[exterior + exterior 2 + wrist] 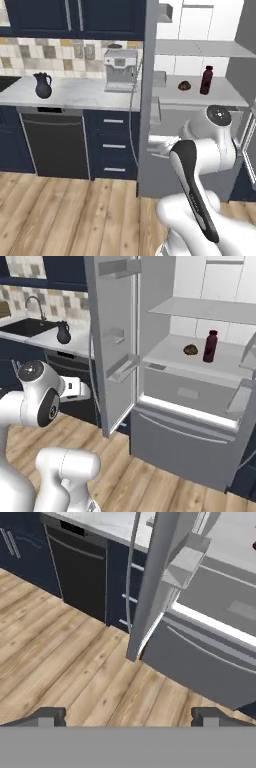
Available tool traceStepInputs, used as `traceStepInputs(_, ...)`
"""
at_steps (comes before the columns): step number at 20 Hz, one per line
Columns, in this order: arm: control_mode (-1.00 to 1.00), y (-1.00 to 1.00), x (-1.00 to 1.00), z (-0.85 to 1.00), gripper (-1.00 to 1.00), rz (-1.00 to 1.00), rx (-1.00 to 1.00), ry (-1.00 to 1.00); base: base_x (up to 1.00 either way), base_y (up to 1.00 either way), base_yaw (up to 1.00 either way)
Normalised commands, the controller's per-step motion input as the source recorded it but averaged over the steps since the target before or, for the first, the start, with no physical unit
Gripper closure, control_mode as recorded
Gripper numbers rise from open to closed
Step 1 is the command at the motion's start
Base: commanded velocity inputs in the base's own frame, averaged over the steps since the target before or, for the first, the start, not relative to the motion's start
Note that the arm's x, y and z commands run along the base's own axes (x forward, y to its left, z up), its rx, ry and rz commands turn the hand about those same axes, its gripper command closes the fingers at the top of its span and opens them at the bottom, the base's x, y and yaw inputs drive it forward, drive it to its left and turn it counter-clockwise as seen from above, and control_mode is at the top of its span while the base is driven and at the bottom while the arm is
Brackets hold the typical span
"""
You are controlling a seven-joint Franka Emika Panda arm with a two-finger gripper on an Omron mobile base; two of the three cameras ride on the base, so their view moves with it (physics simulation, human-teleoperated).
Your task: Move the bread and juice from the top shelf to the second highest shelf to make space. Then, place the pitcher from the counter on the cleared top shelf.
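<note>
The fridge's lower drawer (170, 150) is in plain view, shut.

Brown bread (184, 85) and upright maroon juice (206, 80) share one shelf (220, 95).

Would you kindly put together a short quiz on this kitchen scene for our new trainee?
1. True or false: the tall black handled pitcher stands on the white marble counter.
2. In the left base view, on which side of the slim maroon bottle does the small round brown loaf lie: A left, B right?
3. Fill in: the tool is ____.
Key: 1 true; 2 A; 3 open, holding nothing.
</note>
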Motion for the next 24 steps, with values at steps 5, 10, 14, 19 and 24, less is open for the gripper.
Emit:
traceStepInputs(5, 1.0, 0.0, 0.0, 0.0, -1.0, 0.0, 0.0, 0.0, 0.39, 0.87, 0.42)
traceStepInputs(10, 1.0, 0.0, 0.0, 0.0, -1.0, 0.0, 0.0, 0.0, 0.63, 0.7, 0.25)
traceStepInputs(14, 1.0, 0.0, 0.0, 0.0, -1.0, 0.0, 0.0, 0.0, 0.8, 0.33, 0.01)
traceStepInputs(19, 1.0, 0.0, 0.0, 0.0, -1.0, 0.0, 0.0, 0.0, 0.85, 0.16, -0.01)
traceStepInputs(24, 1.0, 0.0, 0.0, 0.0, -1.0, 0.0, 0.0, 0.0, 0.91, 0.14, -0.04)
